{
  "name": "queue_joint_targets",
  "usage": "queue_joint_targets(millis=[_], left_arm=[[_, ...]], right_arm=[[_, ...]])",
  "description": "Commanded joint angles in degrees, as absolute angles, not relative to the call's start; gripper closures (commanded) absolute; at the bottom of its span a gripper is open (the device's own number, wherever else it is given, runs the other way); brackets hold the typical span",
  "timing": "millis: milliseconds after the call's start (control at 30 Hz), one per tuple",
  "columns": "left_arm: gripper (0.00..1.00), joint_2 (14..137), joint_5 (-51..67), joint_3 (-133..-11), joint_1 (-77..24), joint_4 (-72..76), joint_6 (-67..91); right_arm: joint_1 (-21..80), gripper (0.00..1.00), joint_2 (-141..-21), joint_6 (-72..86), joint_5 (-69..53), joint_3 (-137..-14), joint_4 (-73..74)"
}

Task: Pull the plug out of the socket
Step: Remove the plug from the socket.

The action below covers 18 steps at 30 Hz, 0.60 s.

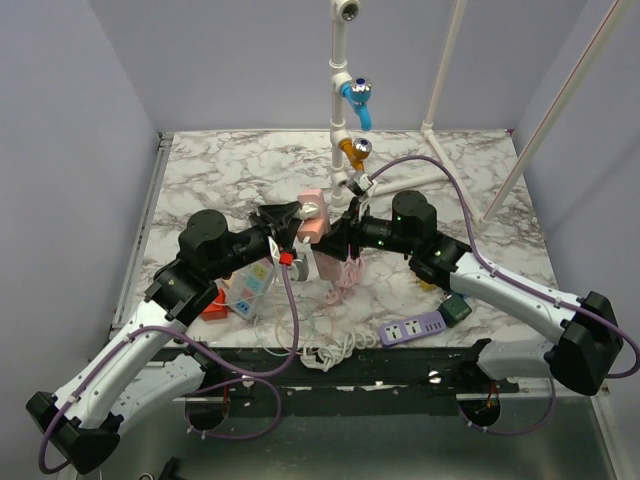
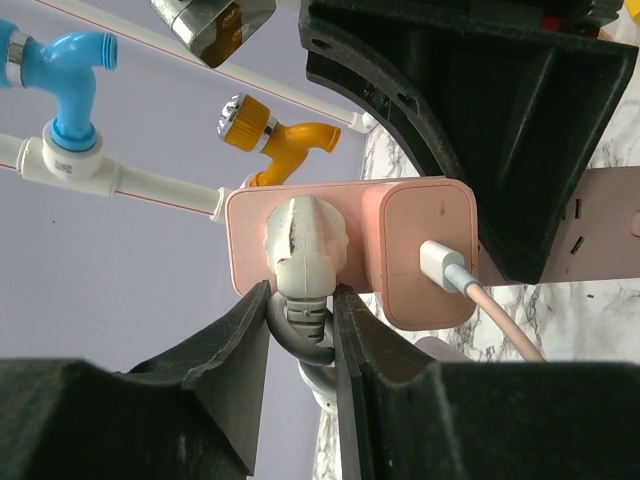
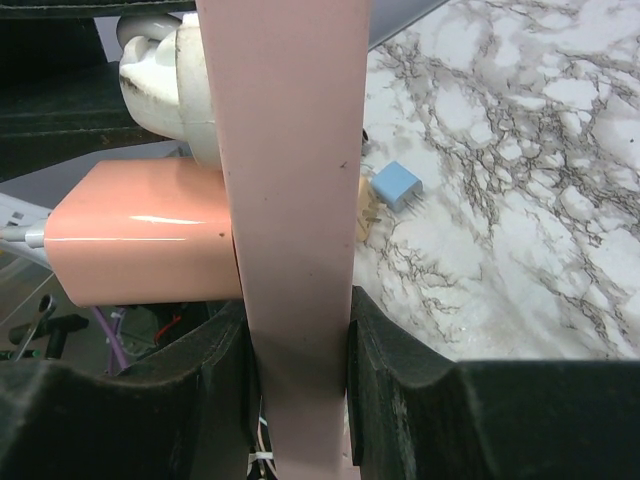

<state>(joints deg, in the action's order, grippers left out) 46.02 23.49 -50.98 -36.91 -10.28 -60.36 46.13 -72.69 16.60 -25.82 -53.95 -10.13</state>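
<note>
A pink socket strip (image 1: 313,213) is held up above the middle of the marble table. My right gripper (image 3: 298,340) is shut on its narrow body (image 3: 290,180), fingers pressed on both sides. A grey-white plug (image 2: 303,238) sits in the strip's face (image 2: 245,235), next to a pink charger (image 2: 425,250) with a USB cable. My left gripper (image 2: 300,310) is shut on the plug's ribbed neck and its dark cable, just below the plug head. The plug (image 3: 165,70) and the charger (image 3: 140,245) also show in the right wrist view.
A white pipe with a blue tap (image 1: 358,100) and a yellow tap (image 1: 352,150) stands behind the strip. A white power strip (image 1: 250,290), a red object (image 1: 215,305), a purple strip (image 1: 412,327) and a white cable (image 1: 335,350) lie near the front. A small blue block (image 3: 396,185) lies on the marble.
</note>
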Motion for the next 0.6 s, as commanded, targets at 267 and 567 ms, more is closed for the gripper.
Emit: queue_joint_targets(millis=[267, 567], left_arm=[[1.0, 47.59, 21.67, -52.81, -37.74, -10.81, -59.07], [1.0, 47.08, 21.95, -54.88, -38.14, -12.52, -58.59]], right_arm=[[48.21, 0.99, -72.51, 17.74, -26.97, -57.83, -14.33], [48.27, 0.99, -73.21, 18.41, -18.27, -57.55, -11.24]])
